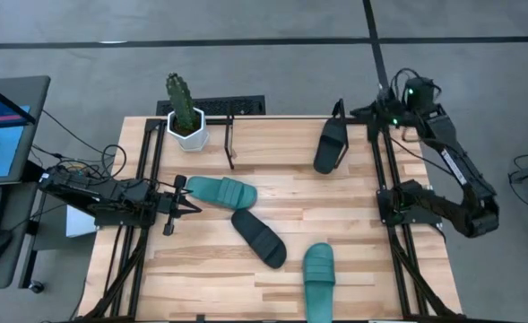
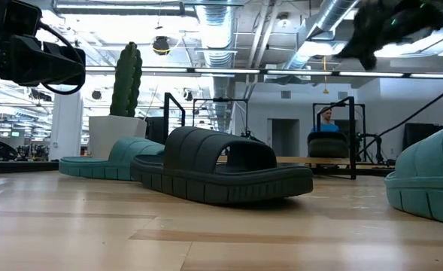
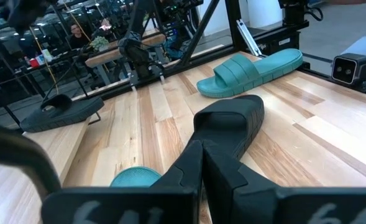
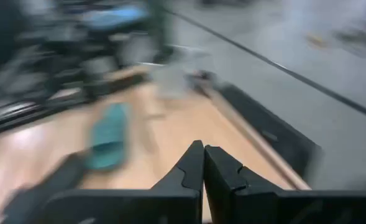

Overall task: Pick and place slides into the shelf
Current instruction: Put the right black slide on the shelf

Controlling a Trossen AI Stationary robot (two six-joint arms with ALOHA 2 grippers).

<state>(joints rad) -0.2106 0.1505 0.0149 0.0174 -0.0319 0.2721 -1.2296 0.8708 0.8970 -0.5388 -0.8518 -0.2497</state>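
One black slide (image 1: 330,144) leans in the shelf (image 1: 230,144); three lie loose on the counter (image 1: 353,242). Left hand (image 1: 185,205) and right hand (image 4: 204,163) are pinched empty.

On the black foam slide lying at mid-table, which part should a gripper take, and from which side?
Probably the wide strap of the black foam slide, taken from above. The slide lies sole-down and flat on the wooden table, its strap arching up clear of the footbed, so a finger could likely slip under. The left gripper is nearer.
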